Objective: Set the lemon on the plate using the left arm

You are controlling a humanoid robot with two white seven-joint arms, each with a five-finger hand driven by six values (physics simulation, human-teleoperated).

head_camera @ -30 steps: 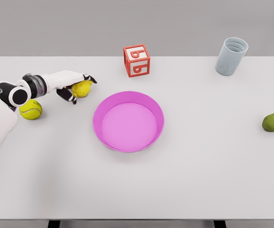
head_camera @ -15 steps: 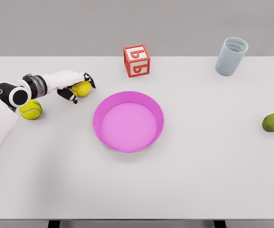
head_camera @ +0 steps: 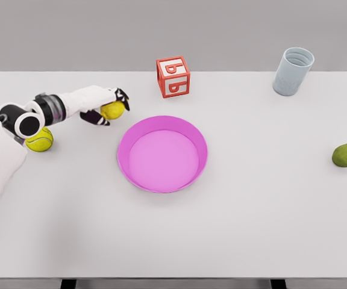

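Observation:
A yellow lemon [head_camera: 113,110] is held in my left hand [head_camera: 108,107], whose fingers are curled around it just left of the plate's upper-left rim. The hand and lemon appear slightly above the table. The pink round plate [head_camera: 124,139] lies at the table's middle with nothing in it. My left arm enters from the lower left. The right arm is out of view.
A tennis ball [head_camera: 39,139] lies under my left forearm near the table's left side. A red letter block [head_camera: 173,76] stands behind the plate. A pale blue cup [head_camera: 293,71] is at the back right, a green pear [head_camera: 346,154] at the far right.
My left hand closed on the lemon and has carried it a little to the right toward the plate, slightly raised.

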